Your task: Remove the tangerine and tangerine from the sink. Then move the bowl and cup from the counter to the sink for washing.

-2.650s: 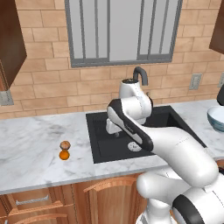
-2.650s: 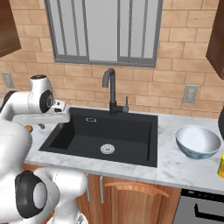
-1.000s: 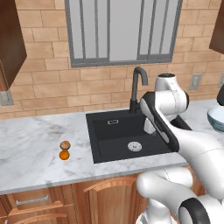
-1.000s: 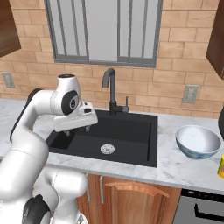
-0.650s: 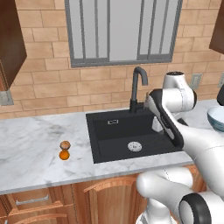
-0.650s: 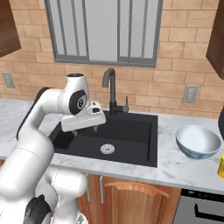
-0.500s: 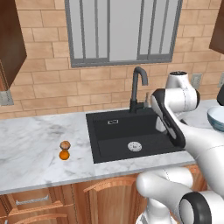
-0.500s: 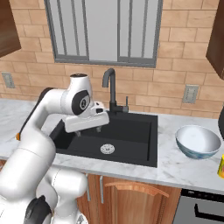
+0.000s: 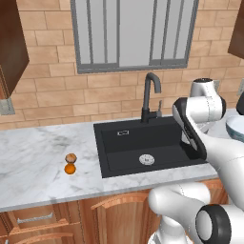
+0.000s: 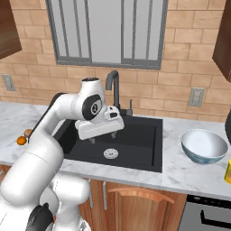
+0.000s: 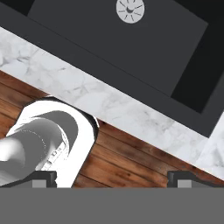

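Observation:
Both tangerines lie side by side on the counter [image 9: 38, 157] left of the sink [image 9: 124, 152]: the duller one [image 9: 70, 157] behind, the bright orange one [image 9: 70, 168] in front. In the right base view they show as the tan tangerine [image 10: 28, 132] and the orange tangerine [image 10: 20, 140]. My gripper [image 10: 106, 136] hangs open and empty over the sink [image 10: 140, 135], fingers pointing down. The white bowl [image 10: 204, 145] stands on the counter right of the basin, and the yellow cup [image 10: 228, 171] is at the frame's right edge. In the hand view the gripper [image 11: 113, 178] stands wide, above the sink's front rim.
A dark curved faucet [image 10: 113, 81] rises behind the basin, and the silver drain [image 10: 110, 154] sits in its floor. A brick wall and a window stand behind the counter. Wooden cabinet fronts [image 11: 131, 162] run below the marble edge. The bowl's rim [image 9: 237, 127] peeks past my arm.
My arm has swung rightward across the sink, from its left side to over its middle, jaws open throughout. The tangerines, bowl and cup have not moved.

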You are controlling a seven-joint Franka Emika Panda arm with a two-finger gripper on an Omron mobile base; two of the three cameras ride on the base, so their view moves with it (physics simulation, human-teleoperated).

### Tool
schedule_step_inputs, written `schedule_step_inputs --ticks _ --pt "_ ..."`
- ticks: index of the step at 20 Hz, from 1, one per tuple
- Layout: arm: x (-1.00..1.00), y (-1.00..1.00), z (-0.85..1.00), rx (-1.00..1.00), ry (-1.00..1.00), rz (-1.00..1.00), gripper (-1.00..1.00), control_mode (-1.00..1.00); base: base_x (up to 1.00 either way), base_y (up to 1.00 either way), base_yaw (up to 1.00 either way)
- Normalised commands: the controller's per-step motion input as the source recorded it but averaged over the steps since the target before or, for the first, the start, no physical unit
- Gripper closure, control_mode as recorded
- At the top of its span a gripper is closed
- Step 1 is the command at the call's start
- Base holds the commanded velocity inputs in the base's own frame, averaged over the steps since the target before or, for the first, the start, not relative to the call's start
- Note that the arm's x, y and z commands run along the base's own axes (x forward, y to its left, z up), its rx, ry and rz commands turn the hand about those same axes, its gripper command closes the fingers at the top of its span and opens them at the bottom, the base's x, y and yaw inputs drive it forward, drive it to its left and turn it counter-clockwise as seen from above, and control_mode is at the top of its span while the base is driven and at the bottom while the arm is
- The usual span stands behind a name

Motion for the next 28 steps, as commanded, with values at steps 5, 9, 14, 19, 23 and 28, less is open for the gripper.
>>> schedule_step_inputs --ticks 5,9,14,19,23,28 --pt "0.01 -0.41 0.0 -0.08 0.07 -0.01 -1.0 -1.0 0.0 0.0 0.0" --pt "0.0 -0.45 0.01 -0.04 0.03 -0.01 -1.0 -1.0 0.0 0.0 0.0" --pt "0.0 -0.42 0.01 -0.03 0.0 -0.03 -1.0 -1.0 0.0 0.0 0.0" --pt "0.0 -0.4 0.0 -0.03 -0.01 -0.08 -1.0 -1.0 0.0 0.0 0.0" --pt "0.01 -0.37 0.0 -0.03 -0.01 -0.12 -1.0 -1.0 0.0 0.0 0.0" --pt "0.04 -0.37 0.0 -0.03 0.0 -0.13 -1.0 -1.0 0.0 0.0 0.0"
